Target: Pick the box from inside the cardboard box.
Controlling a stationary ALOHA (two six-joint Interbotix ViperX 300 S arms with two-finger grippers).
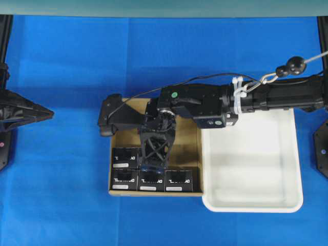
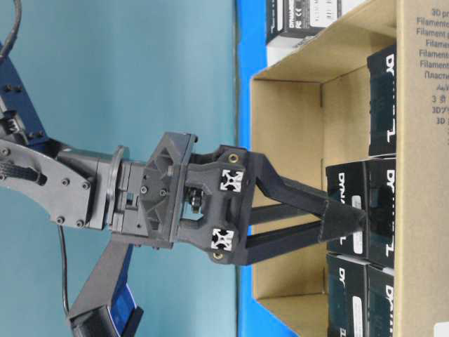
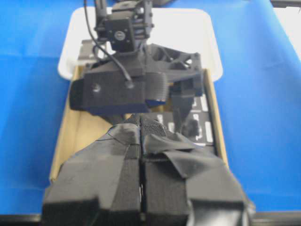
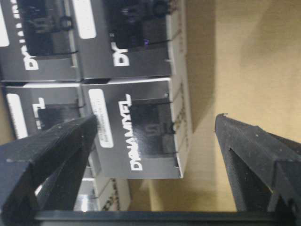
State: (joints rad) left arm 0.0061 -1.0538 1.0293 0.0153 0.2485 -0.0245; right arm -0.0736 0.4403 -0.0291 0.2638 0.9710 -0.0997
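Observation:
The cardboard box (image 1: 187, 148) sits mid-table and holds several black boxes with white lettering (image 1: 124, 180). My right gripper (image 1: 152, 165) reaches down into it. In the right wrist view it is open (image 4: 155, 120), with one finger on each side of a black box (image 4: 136, 127) and not touching it. Bare cardboard floor (image 4: 235, 56) lies on one side of that box. From table level the fingertips (image 2: 344, 221) are at that box (image 2: 379, 203). My left gripper (image 1: 48, 113) is shut and empty at the table's left, well away from the carton (image 3: 70, 136).
A white plastic tray (image 1: 251, 209) stands against the carton's right wall and also shows in the left wrist view (image 3: 188, 28). More black boxes (image 4: 127, 47) lie packed beside the straddled one. Blue cloth covers the table (image 1: 61, 195).

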